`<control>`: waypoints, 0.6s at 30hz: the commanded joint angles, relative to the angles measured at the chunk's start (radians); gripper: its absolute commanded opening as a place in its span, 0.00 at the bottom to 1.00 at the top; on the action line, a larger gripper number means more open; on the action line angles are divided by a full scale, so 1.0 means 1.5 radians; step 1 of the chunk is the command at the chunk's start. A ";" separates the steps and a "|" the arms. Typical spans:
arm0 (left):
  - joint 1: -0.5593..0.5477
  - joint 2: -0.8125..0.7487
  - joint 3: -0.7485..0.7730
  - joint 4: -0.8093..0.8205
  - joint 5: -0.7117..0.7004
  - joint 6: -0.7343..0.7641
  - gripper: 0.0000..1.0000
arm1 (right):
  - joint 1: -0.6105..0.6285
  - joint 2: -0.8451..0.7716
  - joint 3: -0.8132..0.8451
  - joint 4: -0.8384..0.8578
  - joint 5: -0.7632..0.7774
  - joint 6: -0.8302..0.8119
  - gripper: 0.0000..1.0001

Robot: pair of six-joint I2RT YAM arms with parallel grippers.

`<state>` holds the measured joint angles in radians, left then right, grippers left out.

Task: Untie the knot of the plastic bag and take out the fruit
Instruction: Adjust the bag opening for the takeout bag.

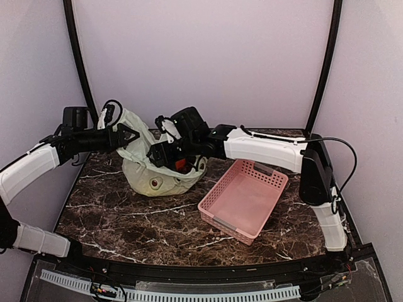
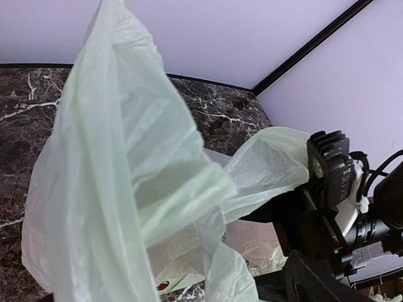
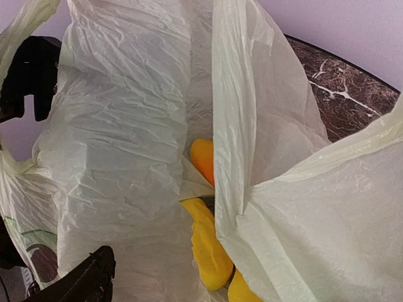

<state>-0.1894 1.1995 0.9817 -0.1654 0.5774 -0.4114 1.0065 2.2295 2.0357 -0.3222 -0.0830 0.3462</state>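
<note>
Plastic bag (image 1: 148, 179): on the marble table (image 1: 119, 217), near the pink basket (image 1: 242, 201) on its left-arm side. As far as I can tell it does not touch the basket. Mouth faces up.
Knot: none that I can make out. The handle loops stand apart and the mouth gapes, so I judge it undone.
Fruit: inside the bag, none in the pink basket. Yellow pieces (image 3: 204, 251) show through a gap in the film. A red one (image 1: 181, 165) lies at the mouth on the basket-facing side.
Left gripper (image 1: 130, 135): at the bag's side away from the basket, by the raised handle loop. Jaws spread in a V with film draped against them; no pinch visible.
Right gripper (image 1: 158, 154): reaching across from the basket side into the mouth. Jaws wide, nothing seen between them. One finger (image 3: 88, 277) shows; film hides the other.
Bag handling (judgement): very thin, limp, crinkly and slippery. It would likely slump over the opening if unsupported, and a hard pull may tear it. Best hold is a handle loop or a fold of the rim, lifted to keep the mouth open.
Fruit handling (judgement): light, smooth and rounded, so liable to roll or slip. Take a long yellow piece across its narrow middle, clear of the film.
Risk: pinching film along with the fruit would drag the whole bag toward the basket.
</note>
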 commanded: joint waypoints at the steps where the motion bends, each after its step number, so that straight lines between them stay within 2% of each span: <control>1: -0.003 0.018 -0.014 0.041 0.025 -0.018 0.92 | 0.017 0.019 0.031 0.016 -0.033 -0.031 0.87; 5: -0.003 0.027 -0.024 0.066 0.029 -0.026 0.91 | 0.025 0.020 0.030 0.014 -0.030 -0.044 0.87; 7: -0.002 0.030 -0.026 0.066 0.026 -0.020 0.83 | 0.028 0.017 0.026 0.013 -0.016 -0.045 0.87; 11: -0.002 0.041 -0.034 0.061 0.026 -0.011 0.56 | 0.028 0.006 0.014 0.007 0.022 -0.050 0.87; 13: -0.002 0.046 -0.041 0.062 0.031 -0.007 0.31 | 0.027 0.002 0.010 -0.003 0.049 -0.052 0.87; 14: -0.002 0.047 -0.042 0.063 0.034 -0.005 0.25 | 0.026 0.000 0.010 -0.010 0.071 -0.053 0.88; 16: -0.002 0.045 -0.044 0.062 0.040 0.006 0.07 | 0.021 -0.003 0.010 -0.031 0.133 -0.047 0.88; 18: -0.002 0.043 -0.043 0.054 0.040 0.024 0.02 | 0.006 -0.014 -0.001 -0.050 0.163 -0.033 0.89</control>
<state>-0.1894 1.2724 0.9329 -0.0765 0.6170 -0.4202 1.0386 2.2353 2.0533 -0.3492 0.0120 0.2832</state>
